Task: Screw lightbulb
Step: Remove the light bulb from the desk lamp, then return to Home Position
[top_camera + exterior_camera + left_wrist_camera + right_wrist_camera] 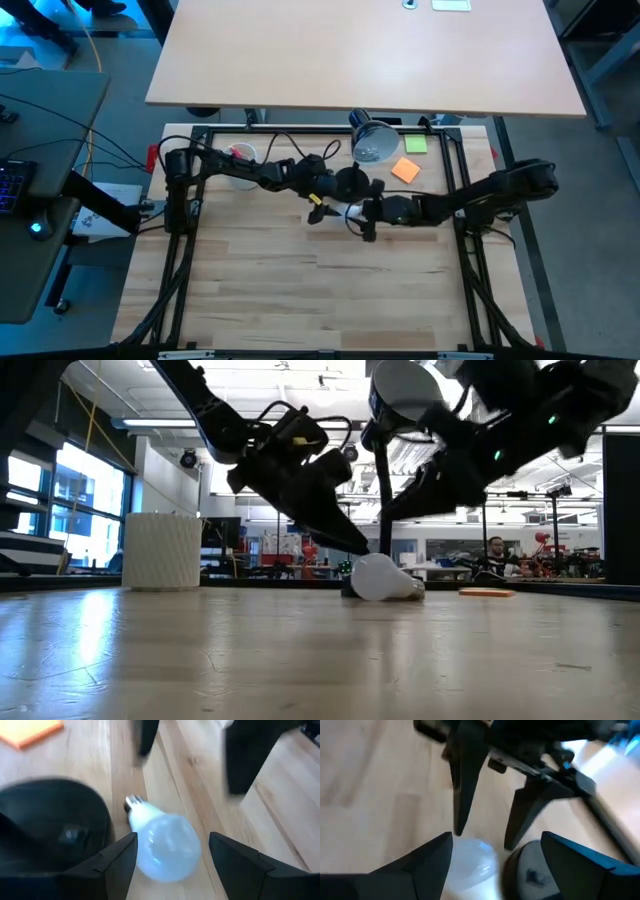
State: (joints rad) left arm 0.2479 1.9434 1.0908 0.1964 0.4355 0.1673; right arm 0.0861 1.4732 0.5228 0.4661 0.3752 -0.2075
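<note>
The lightbulb [162, 845] lies on its side on the table [330, 300], directly between the spread fingers of the left gripper [172, 855], its silvery base pointing away from that gripper beside the lamp base [50, 830]. The right gripper [495, 855], also wide and empty, faces it from the opposite side, slightly farther off. Beyond, a white cup [240, 160] holds pink items.

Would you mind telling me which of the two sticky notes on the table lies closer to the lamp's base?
The orange sticky note: it lies just beside the black lamp base, while the green sticky note sits farther back, by the lamp head.
</note>
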